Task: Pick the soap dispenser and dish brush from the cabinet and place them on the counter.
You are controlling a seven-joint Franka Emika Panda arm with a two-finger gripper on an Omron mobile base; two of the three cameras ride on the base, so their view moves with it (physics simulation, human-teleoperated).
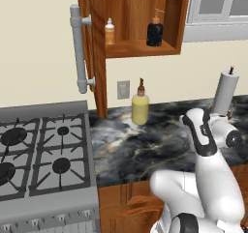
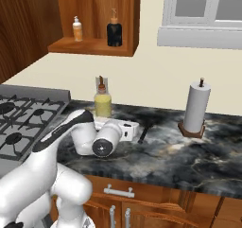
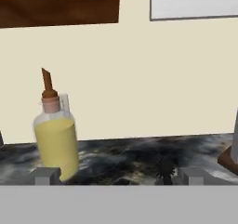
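While the reddish-brown wooden wall cabinet (image 1: 175, 19) stands open, its shelf carries a black pump soap dispenser (image 1: 155, 30) and a small orange-and-white bottle (image 1: 110, 32), well apart. On the dark veined marble surface (image 1: 145, 150) below, a yellow glass bottle with a brown spout (image 1: 140, 106) stands upright by the wall. A dark-bristled dish brush (image 2: 143, 133) lies just beside the robot's wrist. The pincer (image 3: 118, 175), low over the surface, holds its jaws wide apart and empty. A white paper-towel roll on a wooden stand (image 2: 195, 109) stands apart.
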